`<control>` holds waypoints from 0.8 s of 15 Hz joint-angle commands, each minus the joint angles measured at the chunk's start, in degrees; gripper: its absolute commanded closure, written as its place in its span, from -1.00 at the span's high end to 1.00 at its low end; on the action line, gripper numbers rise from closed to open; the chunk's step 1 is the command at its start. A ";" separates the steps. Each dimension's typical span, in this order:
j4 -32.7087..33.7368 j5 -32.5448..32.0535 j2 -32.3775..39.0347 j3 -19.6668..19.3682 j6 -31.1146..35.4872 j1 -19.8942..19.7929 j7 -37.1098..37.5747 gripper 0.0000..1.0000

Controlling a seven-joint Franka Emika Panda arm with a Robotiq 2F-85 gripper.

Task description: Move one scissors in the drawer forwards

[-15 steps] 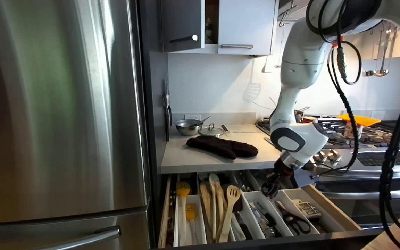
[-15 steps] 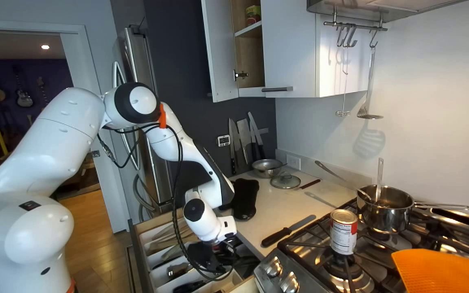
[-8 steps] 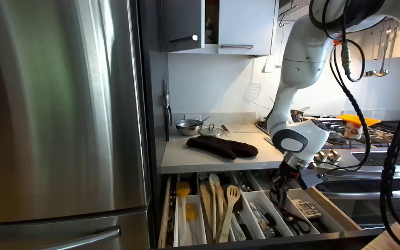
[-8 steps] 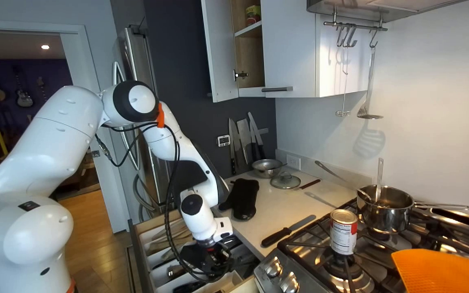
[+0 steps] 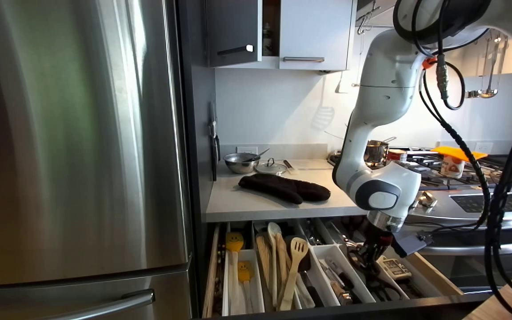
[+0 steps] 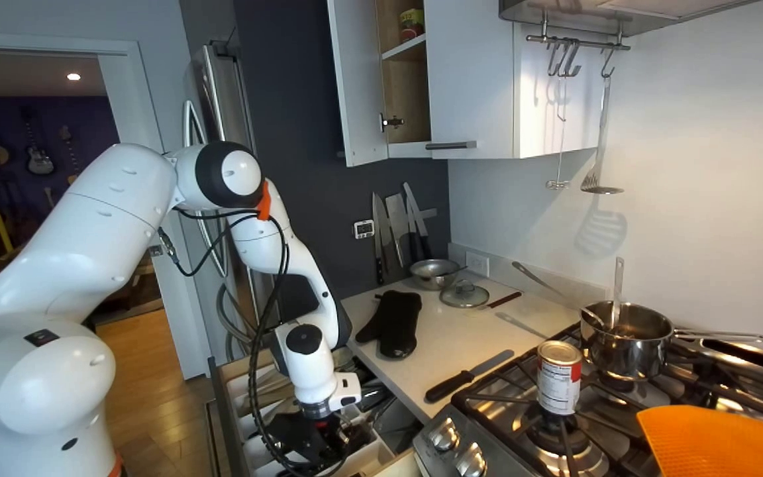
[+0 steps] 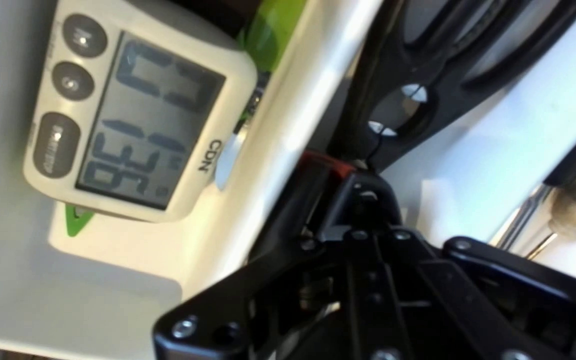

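The scissors [image 7: 448, 65] lie in a narrow white compartment, black handles toward the top of the wrist view. Their blades are hidden behind my gripper [image 7: 343, 175]. Its fingers are together, tips down at the scissors' pivot between the compartment walls. Nothing shows held between them, and whether the tips touch the scissors I cannot tell. In an exterior view the scissors' handles [image 5: 385, 291] point to the drawer's front, with the gripper [image 5: 368, 262] over the blade end. The pulled-out drawer [image 5: 438, 274] shows its pale wood side and lengthwise dividers.
A white timer [image 7: 148, 110] sits in the neighbouring compartment, past a white divider [image 7: 288, 135] close beside my fingers. Wooden utensils [image 5: 294, 271] fill compartments farther off. The countertop [image 5: 256, 211] overhangs the drawer's back. The stove [image 6: 554, 424] stands beside the drawer.
In an exterior view my gripper has come down and to the right, from above the compartment to the scissors. It has stayed shut. Any shift of the scissors is hard to tell.
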 commanded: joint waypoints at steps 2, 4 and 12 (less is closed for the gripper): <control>-3.07 -6.19 -0.37 1.87 0.72 -3.19 5.44 -1.00; -4.14 -8.69 -1.42 2.35 0.66 -3.89 7.85 -1.00; -10.34 -23.73 -5.21 3.43 1.21 -3.79 23.70 -1.00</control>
